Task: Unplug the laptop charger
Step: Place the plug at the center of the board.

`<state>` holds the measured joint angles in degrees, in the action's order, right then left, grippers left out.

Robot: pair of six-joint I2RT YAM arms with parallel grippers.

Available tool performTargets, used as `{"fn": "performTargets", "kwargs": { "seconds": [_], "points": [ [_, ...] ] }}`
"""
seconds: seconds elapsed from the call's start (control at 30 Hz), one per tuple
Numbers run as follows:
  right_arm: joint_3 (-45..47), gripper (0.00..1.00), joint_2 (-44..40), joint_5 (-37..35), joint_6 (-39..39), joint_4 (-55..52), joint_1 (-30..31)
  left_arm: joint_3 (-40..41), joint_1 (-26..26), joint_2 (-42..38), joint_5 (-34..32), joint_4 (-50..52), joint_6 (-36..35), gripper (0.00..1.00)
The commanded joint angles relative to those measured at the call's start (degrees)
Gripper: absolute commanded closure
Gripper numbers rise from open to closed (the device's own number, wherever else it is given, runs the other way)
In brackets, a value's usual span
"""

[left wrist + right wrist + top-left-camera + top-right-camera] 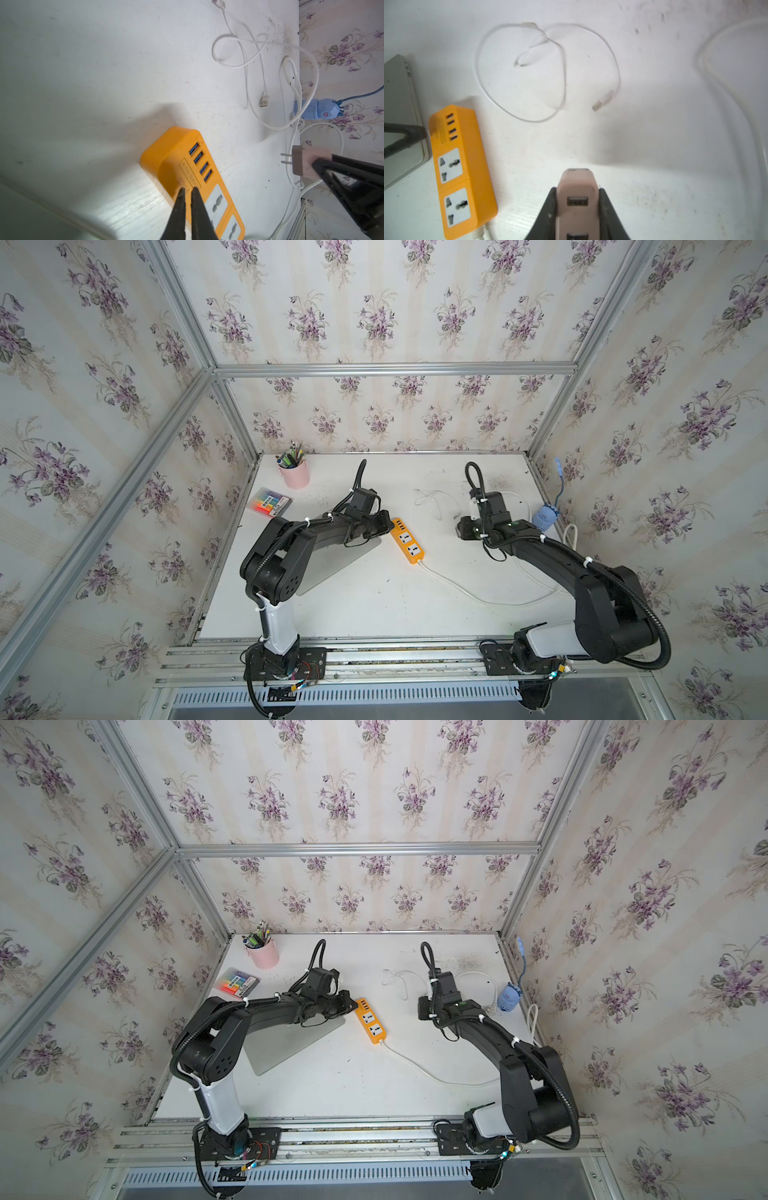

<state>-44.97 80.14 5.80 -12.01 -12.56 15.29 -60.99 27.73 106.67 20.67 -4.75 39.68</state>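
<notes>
right gripper [576,194]: clamped on the laptop charger [576,182], one finger on each side face; its prongs [285,158] stick out bare beyond the fingertips
laptop charger: in the right gripper's grasp; clear of the sockets and well apart from the power strip [407,541]
left gripper [188,190]: fingers drawn together with only a sliver between them, grasping nothing; tips at the power strip's edge beside the USB ports; cannot tell whether they press on it
power strip: orange, flat on the table [374,605], between the two grippers; thick white cord [480,231] leaves its end nearer the arm bases
thin white cable [264,101]: loose loops ahead of the right gripper; USB plug lying free
laptop [400,124]: closed, under the left arm, just behind the left fingertips
</notes>
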Motion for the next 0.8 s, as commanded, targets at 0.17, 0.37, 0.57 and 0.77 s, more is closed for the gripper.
{"fn": "performTargets", "kwargs": {
  "seconds": [0.17,0.37,0.57,0.77],
  "points": [
    [4.8,0.96,5.2,23.4,-4.3,10.9,-6.9,-1.5,-0.1,-5.9,0.9,1.5,-4.4,0.77],
    [4.0,0.95,14.0,25.3,-2.9,12.6,-9.2,1.7,-4.0,-10.7,-0.3,1.2,-6.8,0.48],
    [4.1,0.77,13.8,18.3,-0.2,10.0,-9.2,2.2,-9.0,-14.1,-2.7,4.8,-11.2,0.00],
    [3.0,0.58,11.7,10.4,2.6,4.9,-9.2,2.2,-13.4,-17.2,-8.6,9.7,-17.9,0.00]
  ]
}}
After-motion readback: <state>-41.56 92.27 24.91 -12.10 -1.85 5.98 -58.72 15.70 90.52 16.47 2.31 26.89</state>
